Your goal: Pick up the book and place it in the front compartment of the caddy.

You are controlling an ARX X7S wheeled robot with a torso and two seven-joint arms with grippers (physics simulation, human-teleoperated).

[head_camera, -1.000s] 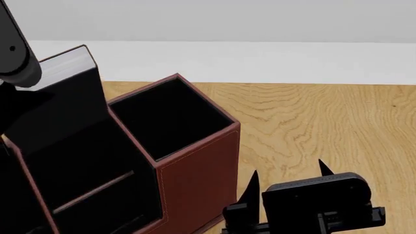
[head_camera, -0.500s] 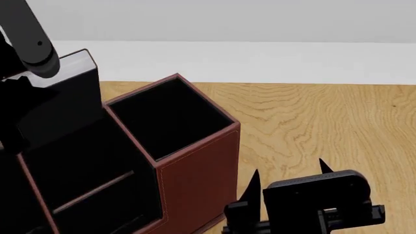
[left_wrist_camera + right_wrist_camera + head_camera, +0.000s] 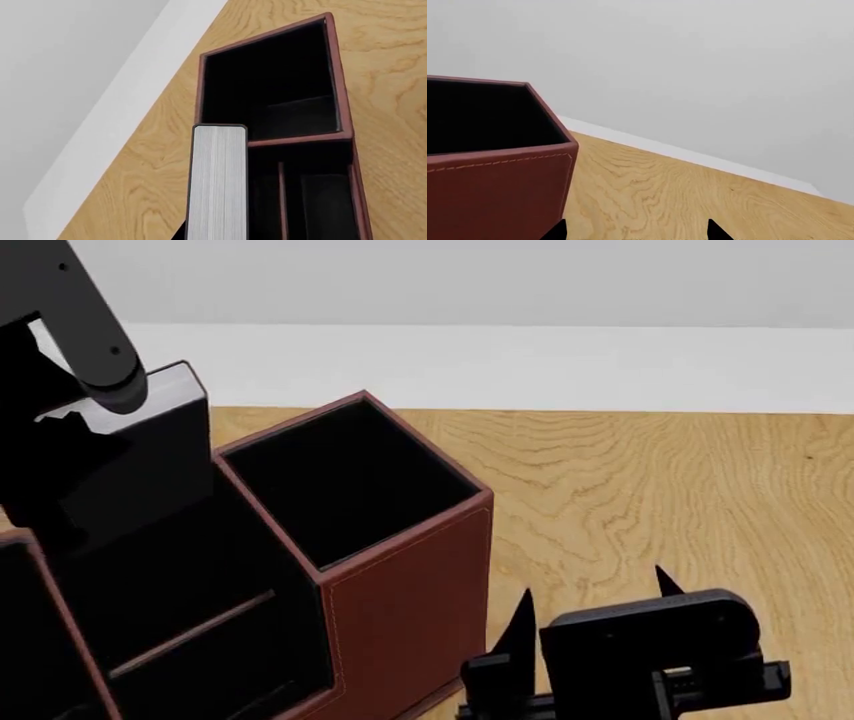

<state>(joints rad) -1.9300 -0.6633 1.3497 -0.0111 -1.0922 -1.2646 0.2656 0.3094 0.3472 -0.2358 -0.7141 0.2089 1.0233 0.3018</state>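
At the left edge of the head view the black book (image 3: 140, 465) is held upright above the dark red caddy (image 3: 407, 620), over a section on the caddy's left side beside the large square compartment. The left arm (image 3: 80, 325) reaches down from the upper left corner and overlaps the book's top corner; its gripper is hidden among the black shapes there, but it holds the book. In the left wrist view the book's whitish page edges (image 3: 217, 185) fill the lower middle of the frame, overlapping the caddy's left wall, with narrower partitioned sections to its right. The right gripper (image 3: 594, 615) sits at the lower right of the head view, low over the wooden table (image 3: 667, 490) just beside the caddy, its two pointed fingers (image 3: 517, 625) spread apart and holding nothing.
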